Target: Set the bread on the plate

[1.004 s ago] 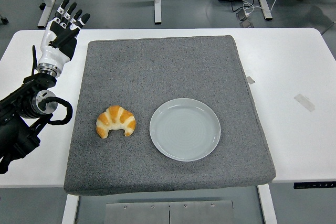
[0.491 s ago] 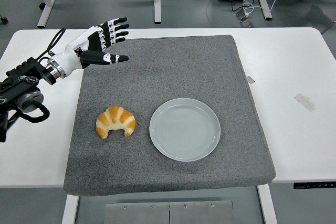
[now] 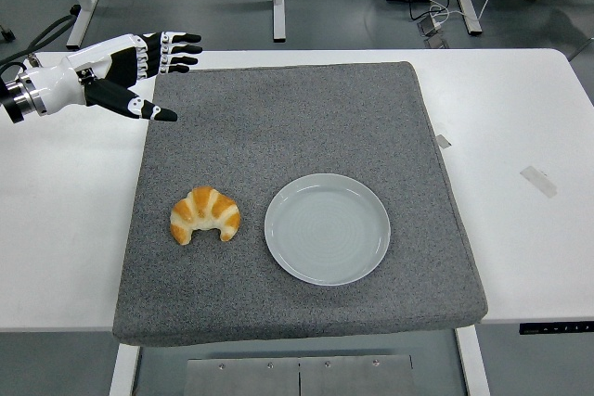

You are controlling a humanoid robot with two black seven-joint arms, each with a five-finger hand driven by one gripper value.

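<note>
Head view: left hand [image 3: 116, 67] (fingers spread, empty) hovers far from croissant [image 3: 205, 215]; careless grasping could nudge it off-target beside the plate [image 3: 327, 228].

The bread [image 3: 205, 215], a croissant, is golden orange with paler cream stripes across its ridges, and the plate [image 3: 327, 227] is a pale grey-blue with faint concentric rings. Both lie on a speckled dark grey mat [image 3: 288, 127] over a plain white tabletop [image 3: 520, 118]. The left hand [image 3: 125, 67] is white across its back with black fingers [image 3: 176, 39] marked by small white spots at the joints.
</note>
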